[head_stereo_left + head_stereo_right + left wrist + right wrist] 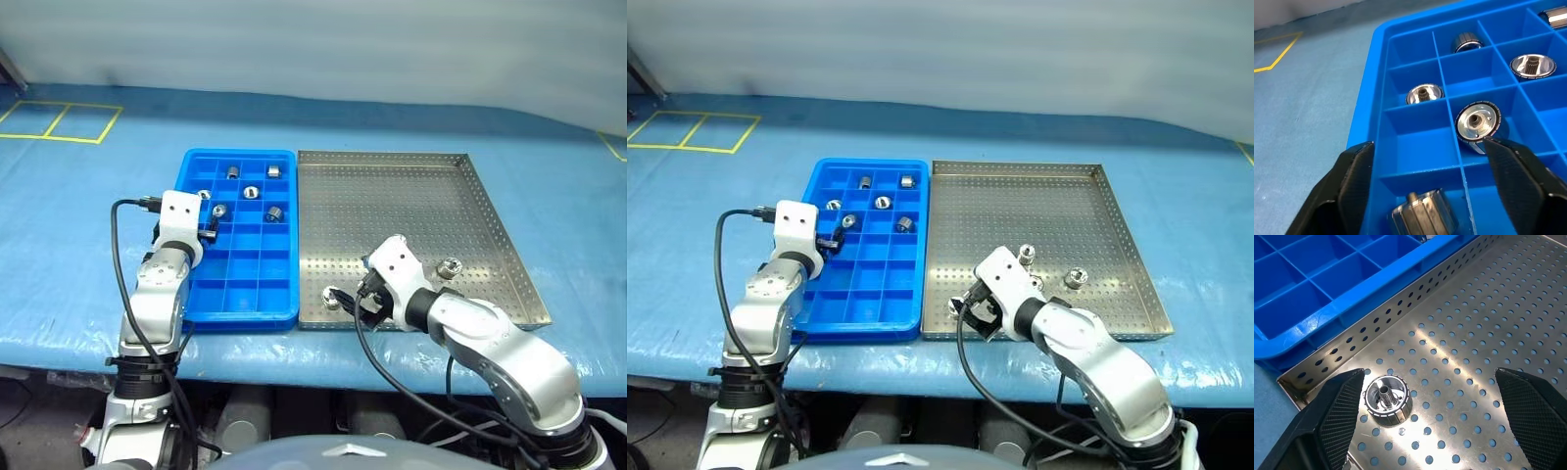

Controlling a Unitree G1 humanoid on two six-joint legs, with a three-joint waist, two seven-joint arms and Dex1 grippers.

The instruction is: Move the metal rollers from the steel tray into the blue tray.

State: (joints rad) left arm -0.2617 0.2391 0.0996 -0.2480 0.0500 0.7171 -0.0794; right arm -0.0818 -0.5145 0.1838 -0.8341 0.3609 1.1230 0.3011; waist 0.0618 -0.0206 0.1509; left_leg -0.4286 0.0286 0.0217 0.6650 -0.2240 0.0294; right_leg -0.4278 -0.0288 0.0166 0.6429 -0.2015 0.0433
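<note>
Both grippers stand spread. The left gripper [209, 227] hangs over the bright blue gridded plastic tray [196, 307], where seven shiny silver metal rollers [251, 193] sit. The right gripper [1430, 416] straddles a roller [1387, 399] in the perforated steel tray's [509, 284] near-left corner; closing off-centre could knock it against the rim.

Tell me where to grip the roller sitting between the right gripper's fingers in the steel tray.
Grip the roller across its ribbed side wall, coming down from above. It stands upright on the steel tray, and the open right gripper already straddles it.
</note>
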